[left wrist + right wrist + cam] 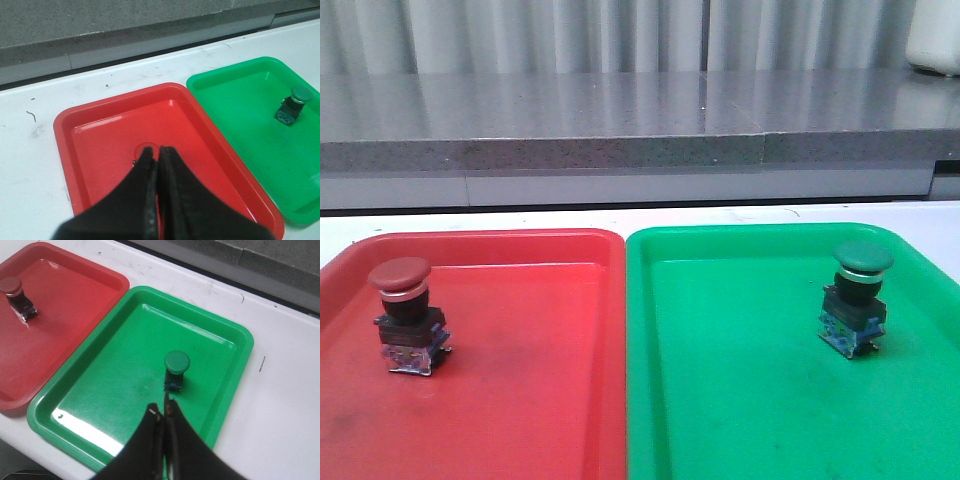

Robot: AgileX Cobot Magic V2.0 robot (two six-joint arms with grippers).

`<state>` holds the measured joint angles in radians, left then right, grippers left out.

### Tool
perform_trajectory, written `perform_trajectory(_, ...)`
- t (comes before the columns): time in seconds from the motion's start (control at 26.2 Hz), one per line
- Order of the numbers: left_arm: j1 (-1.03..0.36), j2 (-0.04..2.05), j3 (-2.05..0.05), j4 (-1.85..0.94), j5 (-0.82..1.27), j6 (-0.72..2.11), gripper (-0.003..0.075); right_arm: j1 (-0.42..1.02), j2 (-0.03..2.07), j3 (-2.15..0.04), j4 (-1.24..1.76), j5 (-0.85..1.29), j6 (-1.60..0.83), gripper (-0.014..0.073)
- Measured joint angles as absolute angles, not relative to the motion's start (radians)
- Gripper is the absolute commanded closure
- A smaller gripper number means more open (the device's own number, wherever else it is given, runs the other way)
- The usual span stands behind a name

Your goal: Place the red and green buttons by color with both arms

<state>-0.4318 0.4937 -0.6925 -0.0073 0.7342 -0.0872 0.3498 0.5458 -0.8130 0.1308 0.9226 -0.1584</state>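
The red button point(403, 312) stands upright in the red tray point(530, 400), at its left side. The green button point(857, 296) stands upright in the green tray point(740, 380), at its right side. Neither gripper shows in the front view. In the left wrist view my left gripper point(159, 150) is shut and empty above the red tray point(100, 145); the red button's cap point(143, 148) peeks out just beyond the fingertips. In the right wrist view my right gripper point(162, 407) is shut and empty above the green tray point(125, 370), just short of the green button point(176, 367).
The two trays lie side by side on a white table point(30, 165). A grey stone ledge point(620, 120) runs along the back, with a white object point(932, 40) at its far right. The red button also shows in the right wrist view point(15, 294).
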Motion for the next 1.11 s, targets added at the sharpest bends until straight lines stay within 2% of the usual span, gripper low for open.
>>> perform_trajectory(0.23, -0.420, 0.463, -0.670, -0.015, 0.724, -0.087, 0.0740, 0.350, 0.546, -0.813, 0.129, 0.926, -0.158, 0.0664)
perform_trajectory(0.42, -0.270, 0.298, -0.553, -0.005, 0.702, -0.087, 0.0740, 0.350, 0.546, -0.813, 0.129, 0.929, -0.158, 0.0664)
perform_trajectory(0.69, -0.084, 0.068, -0.284, 0.041, 0.427, -0.087, 0.0740, 0.350, 0.546, -0.813, 0.127, 0.929, -0.158, 0.0664)
perform_trajectory(0.96, -0.031, -0.006, -0.018, 0.024, 0.171, -0.087, 0.0740, 0.350, 0.546, -0.813, 0.127, 0.931, -0.158, 0.0664)
perform_trajectory(1.11, -0.027, -0.006, 0.004, 0.024, 0.072, -0.087, 0.0740, 0.350, 0.546, -0.813, 0.127, 0.936, -0.158, 0.0664)
